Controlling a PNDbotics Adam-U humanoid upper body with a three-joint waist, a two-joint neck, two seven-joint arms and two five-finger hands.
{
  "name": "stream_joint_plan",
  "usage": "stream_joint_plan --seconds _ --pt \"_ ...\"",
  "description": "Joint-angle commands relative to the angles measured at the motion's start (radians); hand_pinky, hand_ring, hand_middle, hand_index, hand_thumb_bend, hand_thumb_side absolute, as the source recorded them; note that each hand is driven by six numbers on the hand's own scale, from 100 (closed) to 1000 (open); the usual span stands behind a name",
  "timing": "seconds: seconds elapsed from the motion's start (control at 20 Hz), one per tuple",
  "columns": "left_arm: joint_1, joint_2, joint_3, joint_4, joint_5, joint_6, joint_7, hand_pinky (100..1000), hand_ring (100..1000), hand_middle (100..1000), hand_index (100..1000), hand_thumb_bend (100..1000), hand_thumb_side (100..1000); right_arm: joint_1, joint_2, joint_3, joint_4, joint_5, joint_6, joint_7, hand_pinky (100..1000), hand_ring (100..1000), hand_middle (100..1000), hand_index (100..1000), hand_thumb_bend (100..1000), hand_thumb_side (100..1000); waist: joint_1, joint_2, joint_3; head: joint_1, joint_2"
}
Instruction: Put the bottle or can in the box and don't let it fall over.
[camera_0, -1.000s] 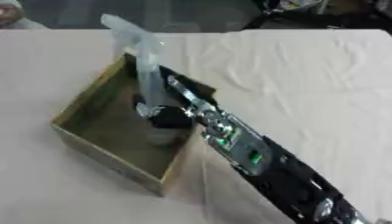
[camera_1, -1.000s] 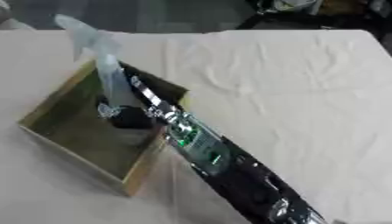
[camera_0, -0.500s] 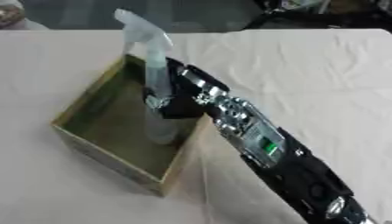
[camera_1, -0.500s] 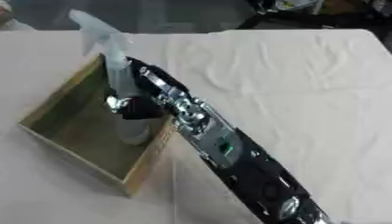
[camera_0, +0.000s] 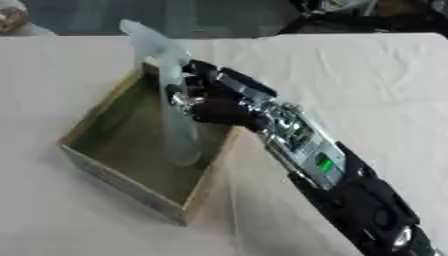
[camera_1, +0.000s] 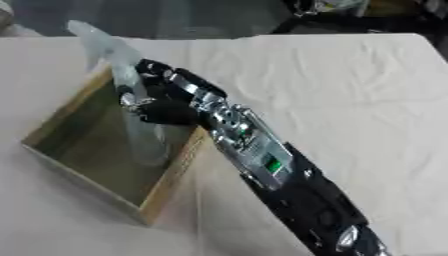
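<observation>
Reaching in from the lower right, the robot's right hand (camera_0: 214, 102) has its fingers curled around the upper body of a pale, translucent spray bottle (camera_0: 179, 127). That bottle stands inside an open wooden box (camera_0: 96, 150) on a cloth-covered surface (camera_0: 350, 80), its base low near the box's right wall. Its long axis runs nearly upright, leaning slightly, trigger head on top and nozzle pointing up-left. Releasing well probably means settling the base flat first, then opening the fingers slowly.
</observation>
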Motion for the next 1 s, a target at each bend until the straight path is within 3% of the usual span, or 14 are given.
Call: stream_joint_plan --seconds 0.05,0.8,0.9,0.95,1.0 --pt "-0.001 0.02 0.013 -0.017 -0.006 0.001 0.001 967 408 412 639 100 559 -0.007 -0.027 -0.015 -0.036 -0.013 0.007 0.01 983 1000 1000 1000 100 481 0.006 -0.024 -0.001 0.004 -0.016" --pt "0.005 0.024 0.016 -0.026 -0.014 0.003 0.0 965 407 416 638 100 561 0.029 -0.129 -0.028 -0.156 -0.076 0.075 -0.012 969 1000 996 1000 100 434 0.008 -0.035 -0.016 0.015 -0.019" --pt "0.006 0.025 0.015 -0.029 -0.016 0.002 -0.001 964 408 417 639 100 563 0.039 -0.147 -0.032 -0.173 -0.08 0.081 -0.016 958 1000 984 1000 100 355 0.01 -0.036 -0.02 0.017 -0.02" --pt "0.005 0.025 0.015 -0.031 -0.017 0.002 -0.001 964 408 417 639 100 563 0.044 -0.163 -0.036 -0.187 -0.08 0.082 -0.017 944 1000 976 1000 100 245 0.012 -0.037 -0.022 0.017 -0.02" --pt "0.005 0.024 0.014 -0.034 -0.018 0.002 -0.002 964 408 417 639 100 563 0.05 -0.18 -0.039 -0.202 -0.078 0.082 -0.016 944 1000 976 1000 100 245 0.013 -0.037 -0.023 0.018 -0.02"
